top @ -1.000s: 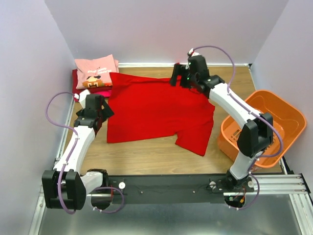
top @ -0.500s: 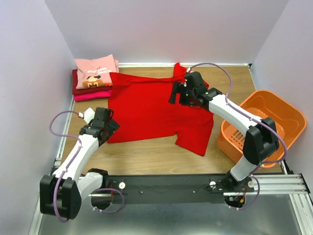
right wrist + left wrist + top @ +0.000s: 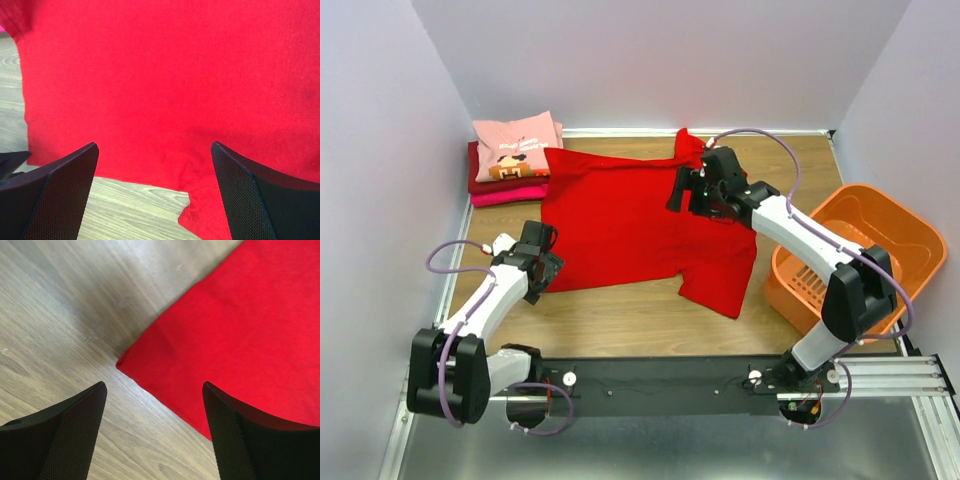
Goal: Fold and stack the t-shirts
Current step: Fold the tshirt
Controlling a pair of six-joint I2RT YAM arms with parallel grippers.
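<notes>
Four tees by colour on the table (image 3: 620, 315). Far left corner: folded stack, pink tee (image 3: 517, 145) on top, dark red and magenta layers (image 3: 505, 188) beneath, right against the far corner of the red tee's hem. Red tee spread open mid-table, front down or up not clear, a small fold standing up at its far edge beside the right wrist. Basket (image 3: 910, 225), orange, at the right edge, just beside the red tee's near right sleeve and partly hidden by the right arm.

Graphic print with lettering on the pink tee, too small to read.

Left arm bent low along the left side, left gripper (image 3: 542, 262) pointing down at the red tee's near left corner; jaws wide apart, corner lying between them on the wood, nothing gripped. Right arm stretched forward and inward, right gripper (image 3: 680, 188) hovering over the far right part of the red tee; jaws spread to the full, empty, flat cloth below.
</notes>
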